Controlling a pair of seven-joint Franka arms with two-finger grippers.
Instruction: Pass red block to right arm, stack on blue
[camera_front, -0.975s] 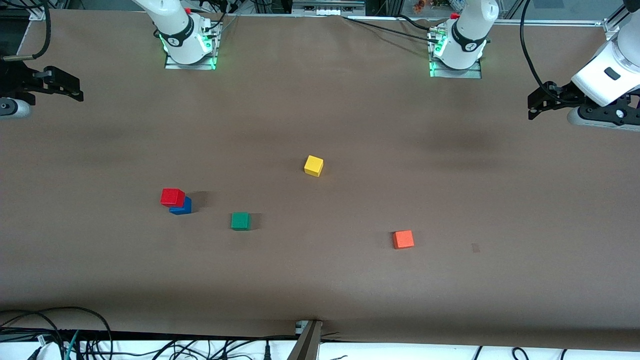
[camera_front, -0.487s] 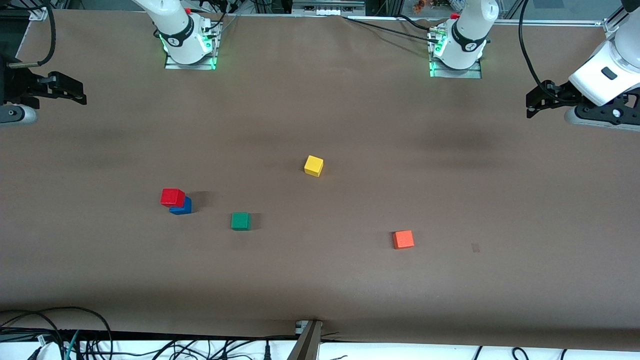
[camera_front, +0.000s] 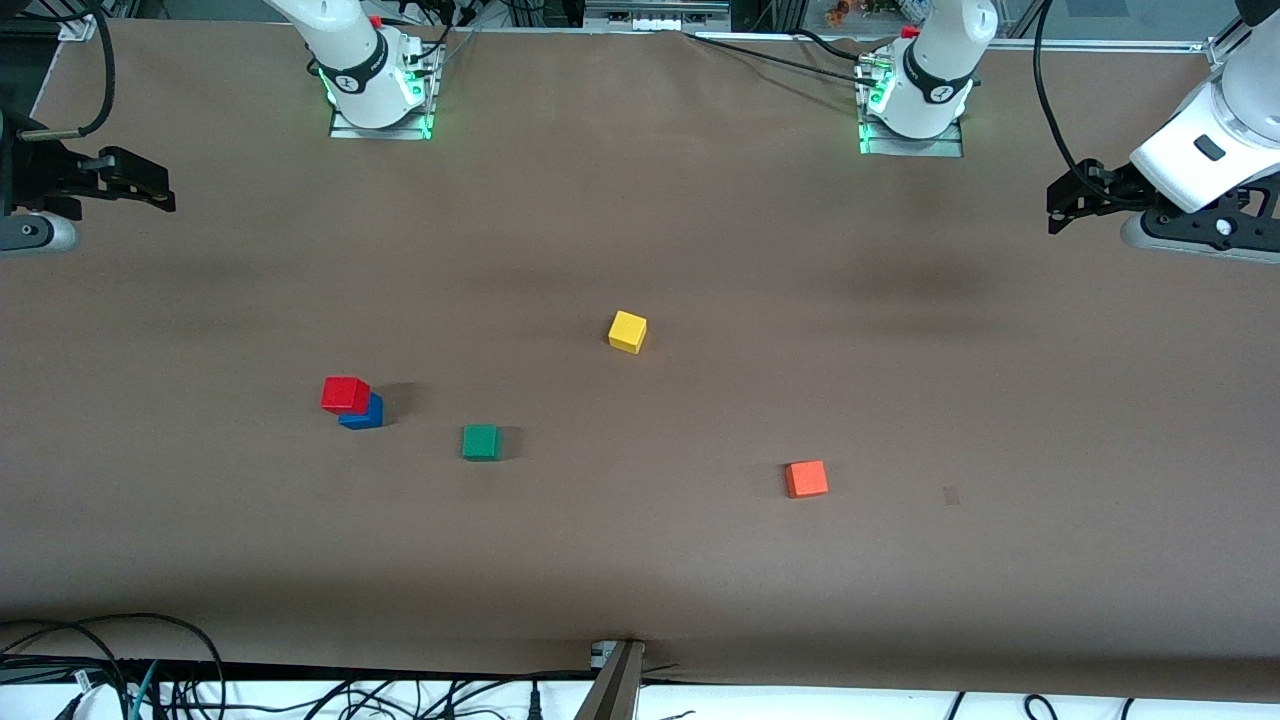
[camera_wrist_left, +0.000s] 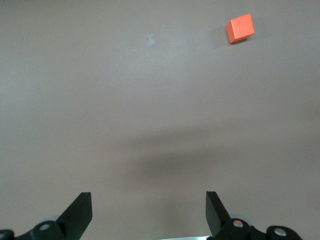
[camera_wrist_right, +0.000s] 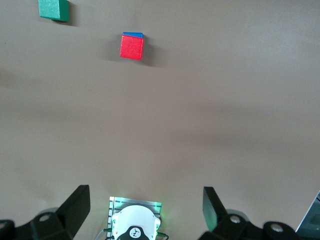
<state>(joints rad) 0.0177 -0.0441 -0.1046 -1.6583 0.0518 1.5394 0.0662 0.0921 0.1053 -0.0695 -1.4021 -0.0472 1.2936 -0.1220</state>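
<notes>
On the brown table (camera_front: 700, 250), seen from the front camera, the red block (camera_front: 345, 394) sits on top of the blue block (camera_front: 366, 414), set a little askew so that a strip of blue shows at the side toward the left arm's end of the table and toward the camera. A green block (camera_front: 481, 441) lies near the stack, a little nearer to the camera and toward the left arm's end; a yellow block (camera_front: 627, 331) lies farther from the camera about mid-table, and an orange block (camera_front: 806, 478) lies well apart toward the left arm's end. The right gripper (camera_front: 150, 190) hangs over the table's edge at the right arm's end, well apart from the stack and holding nothing. The left gripper (camera_front: 1062, 200) hangs over the table at the left arm's end, also empty and far from every block. In the left wrist view, the left gripper (camera_wrist_left: 149, 212) has its two black fingers (camera_wrist_left: 80, 212) spread wide with bare table between them; the orange block (camera_wrist_left: 240, 28) lies well away from them. In the right wrist view, the right gripper (camera_wrist_right: 145, 210) likewise shows its fingers (camera_wrist_right: 77, 205) parted wide and empty, with the right arm's base visible between them; the red block (camera_wrist_right: 132, 47) lies well away from the fingertips, a thin strip of the blue block (camera_wrist_right: 133, 34) showing at one edge, and the green block (camera_wrist_right: 54, 9) near it.
</notes>
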